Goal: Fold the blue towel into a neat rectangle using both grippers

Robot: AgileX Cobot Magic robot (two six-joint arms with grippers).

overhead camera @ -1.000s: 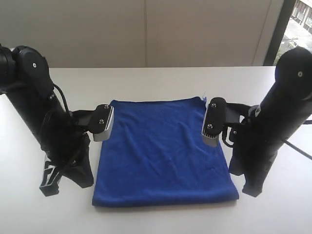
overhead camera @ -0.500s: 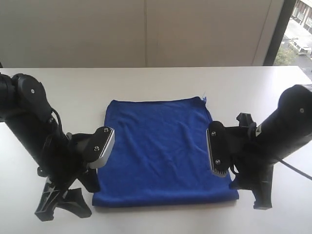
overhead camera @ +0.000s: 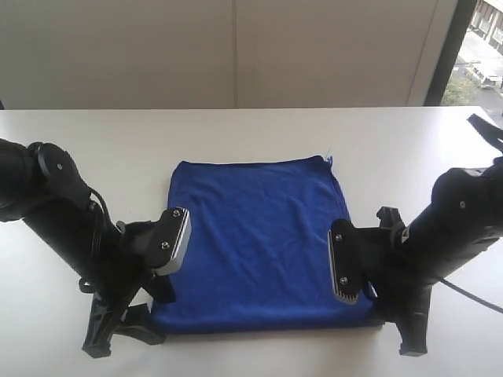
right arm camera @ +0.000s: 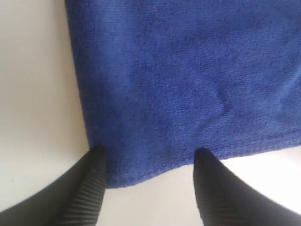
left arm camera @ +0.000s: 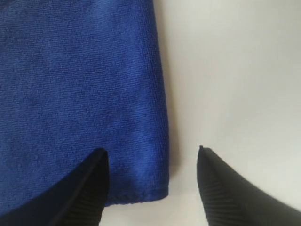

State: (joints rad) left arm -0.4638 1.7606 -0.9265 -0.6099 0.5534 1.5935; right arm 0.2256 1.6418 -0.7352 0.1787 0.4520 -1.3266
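Left wrist view: the left gripper (left arm camera: pixel 151 155) has its jaws spread wide and holds nothing. The near left corner of the blue towel (left arm camera: pixel 80 94) lies in the gap, with one finger over cloth and the other over bare table (left arm camera: pixel 235 70).

Right wrist view: the right gripper (right arm camera: pixel 148 155) is likewise released and empty. It straddles the near right corner, and the stitched hem runs between the fingers. Whether any fingertip touches the surface cannot be told from these angles.

Exterior view: the towel lies flat and squared at the centre of the white table, with its near edge between the two arms. Its far edge is undisturbed and a small tag shows at the far right corner.

Change: one second ago both grippers stood higher, beside the near half of the towel's side edges, with jaws closed. They have since come down almost straight at the near corners and opened. The cloth outline has not shifted.

Assessment: this is a pre-grasp pose. The probable next step is to pinch both near corners together and carry them toward the far edge. Uneven closure would skew the fold.
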